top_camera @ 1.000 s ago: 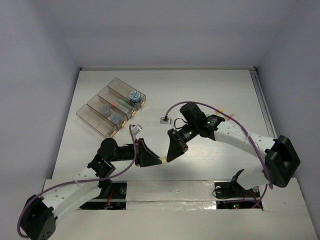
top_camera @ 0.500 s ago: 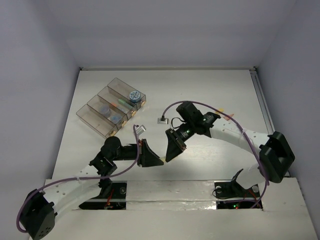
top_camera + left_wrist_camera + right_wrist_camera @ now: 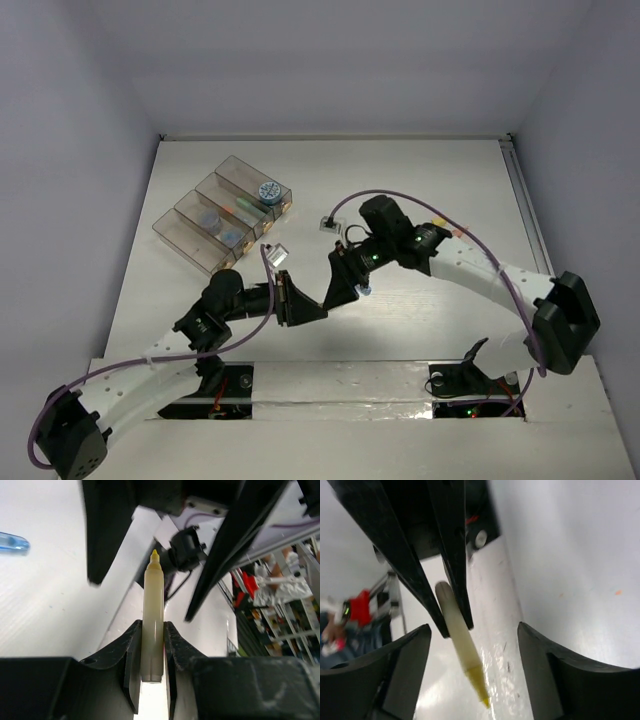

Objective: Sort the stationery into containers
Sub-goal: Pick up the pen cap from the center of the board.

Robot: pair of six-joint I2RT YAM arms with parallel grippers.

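Yellow pen [image 3: 152,625] hanging mid-air over bench [image 3: 430,190], between both arms. Am pinching it in left gripper [image 3: 151,632] fingers. Right gripper [image 3: 472,635] fingers standing spread, clear of pen. Handover, I reckon, since containers [image 3: 178,232] are sitting on left arm's side.

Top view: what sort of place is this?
Probably a robotics lab test cell: white table boxed in by plain walls, left arm and right arm bolted at its edge, cluttered racks seen from the left wrist.
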